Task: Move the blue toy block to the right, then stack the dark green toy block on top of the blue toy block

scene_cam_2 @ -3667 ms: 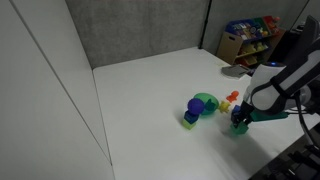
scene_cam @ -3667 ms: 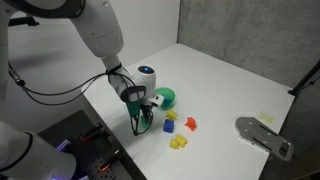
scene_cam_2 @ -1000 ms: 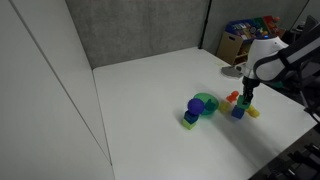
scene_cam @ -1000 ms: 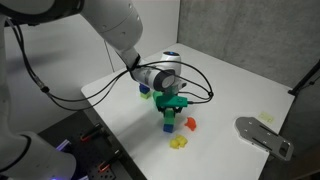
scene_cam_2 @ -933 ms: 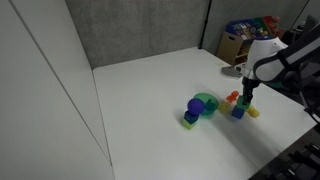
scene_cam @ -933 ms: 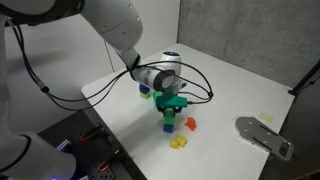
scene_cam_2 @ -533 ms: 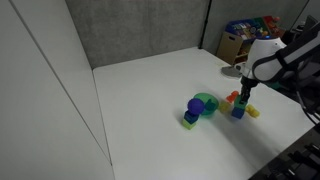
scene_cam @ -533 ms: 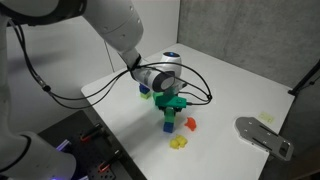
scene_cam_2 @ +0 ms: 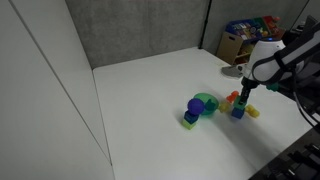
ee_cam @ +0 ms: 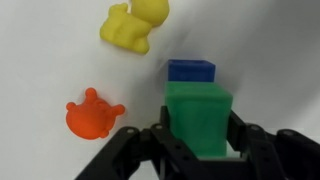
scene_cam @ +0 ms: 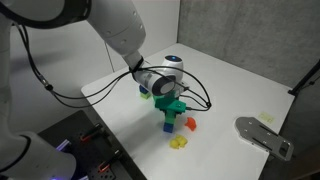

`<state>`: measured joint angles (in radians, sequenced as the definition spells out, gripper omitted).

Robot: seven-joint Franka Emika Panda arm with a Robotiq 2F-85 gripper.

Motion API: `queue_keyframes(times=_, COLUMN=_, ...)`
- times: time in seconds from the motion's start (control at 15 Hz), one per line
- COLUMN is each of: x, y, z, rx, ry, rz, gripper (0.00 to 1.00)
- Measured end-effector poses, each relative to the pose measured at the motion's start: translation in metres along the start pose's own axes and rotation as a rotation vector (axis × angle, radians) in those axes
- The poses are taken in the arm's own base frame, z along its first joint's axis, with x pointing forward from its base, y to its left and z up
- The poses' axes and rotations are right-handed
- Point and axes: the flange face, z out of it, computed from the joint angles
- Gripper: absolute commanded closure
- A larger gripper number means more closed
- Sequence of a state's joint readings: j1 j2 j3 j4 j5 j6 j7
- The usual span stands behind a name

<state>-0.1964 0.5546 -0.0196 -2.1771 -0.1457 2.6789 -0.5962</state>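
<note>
My gripper (scene_cam: 171, 108) is shut on the dark green toy block (ee_cam: 198, 105), a plain green cube held between both fingers (ee_cam: 198, 138). It hangs directly over the blue toy block (scene_cam: 169, 125), which stands on the white table (scene_cam: 235, 80). In the wrist view the blue toy block (ee_cam: 190, 70) shows just past the green cube's far edge. I cannot tell whether the two cubes touch. In an exterior view the gripper (scene_cam_2: 243, 99) is over the blue toy block (scene_cam_2: 238, 113).
An orange toy (ee_cam: 92, 113) and a yellow toy (ee_cam: 135, 22) lie close beside the blue cube. A teal-green bowl (scene_cam_2: 206, 101) and a blue-purple piece (scene_cam_2: 191, 115) sit further off. A grey metal bracket (scene_cam: 262, 135) lies near the table edge.
Since 3.7 s ago the gripper has carried the green cube from near the bowl to above the blue cube. Over the last second it has hardly moved.
</note>
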Motion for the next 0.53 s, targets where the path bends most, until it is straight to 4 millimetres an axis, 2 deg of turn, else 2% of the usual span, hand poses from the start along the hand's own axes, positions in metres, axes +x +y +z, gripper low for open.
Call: queue_keyframes(times=0.53, x=-0.004, y=-0.002, z=0.016, rx=0.016, ry=-0.009, rz=0.036, gripper=0.72)
